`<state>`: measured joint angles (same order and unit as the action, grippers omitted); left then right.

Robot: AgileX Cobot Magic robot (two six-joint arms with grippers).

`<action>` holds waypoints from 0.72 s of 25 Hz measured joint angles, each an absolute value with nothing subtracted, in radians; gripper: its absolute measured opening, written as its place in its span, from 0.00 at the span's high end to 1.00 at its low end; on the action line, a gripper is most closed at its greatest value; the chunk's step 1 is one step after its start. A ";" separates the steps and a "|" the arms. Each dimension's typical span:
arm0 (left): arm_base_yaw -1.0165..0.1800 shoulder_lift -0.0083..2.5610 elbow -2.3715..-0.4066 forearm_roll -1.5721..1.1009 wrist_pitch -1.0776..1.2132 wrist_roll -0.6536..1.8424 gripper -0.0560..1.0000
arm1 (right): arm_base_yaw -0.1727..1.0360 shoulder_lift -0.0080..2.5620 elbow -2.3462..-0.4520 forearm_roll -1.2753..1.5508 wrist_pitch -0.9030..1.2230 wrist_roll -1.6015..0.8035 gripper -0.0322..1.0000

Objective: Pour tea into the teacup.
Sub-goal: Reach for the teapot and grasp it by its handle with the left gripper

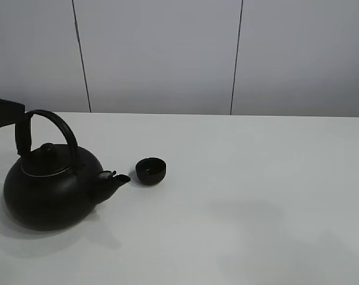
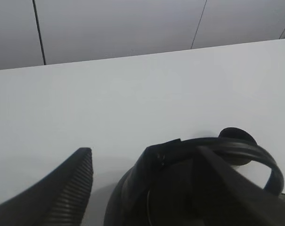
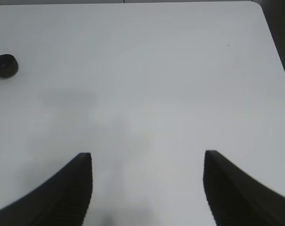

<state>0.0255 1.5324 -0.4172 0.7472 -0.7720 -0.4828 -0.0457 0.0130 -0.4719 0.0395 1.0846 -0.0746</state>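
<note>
Here: white table [image 1: 256, 196], grey panelled wall [image 1: 161, 53]; kettle [image 1: 48, 190] beside teacup [image 1: 151, 170].

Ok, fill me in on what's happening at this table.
The kettle stands upright on the table, its spout pointing at the teacup, which sits just beyond it without touching. The left claw is open at the arched handle, with one end of the handle between its fingers, not clamped as far as I can tell. No pouring has begun. The right claw hangs open over the table, holding nothing.
</note>
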 joint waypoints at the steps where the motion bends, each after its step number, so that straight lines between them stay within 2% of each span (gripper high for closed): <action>1: 0.025 1.553 -0.417 0.732 -0.791 -0.469 0.52 | -0.046 0.013 -0.472 0.040 1.085 -0.075 0.52; 9: 0.025 1.622 -0.401 0.710 -0.835 -0.425 0.52 | -0.046 0.013 -0.472 0.040 1.085 -0.075 0.52; 18: 0.025 1.655 -0.386 0.590 -0.840 -0.259 0.52 | -0.046 0.013 -0.472 0.040 1.085 -0.075 0.52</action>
<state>0.0255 1.6553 -0.3859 0.5898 -0.8399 -0.2595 -0.0457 0.0130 -0.4719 0.0395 1.0846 -0.0746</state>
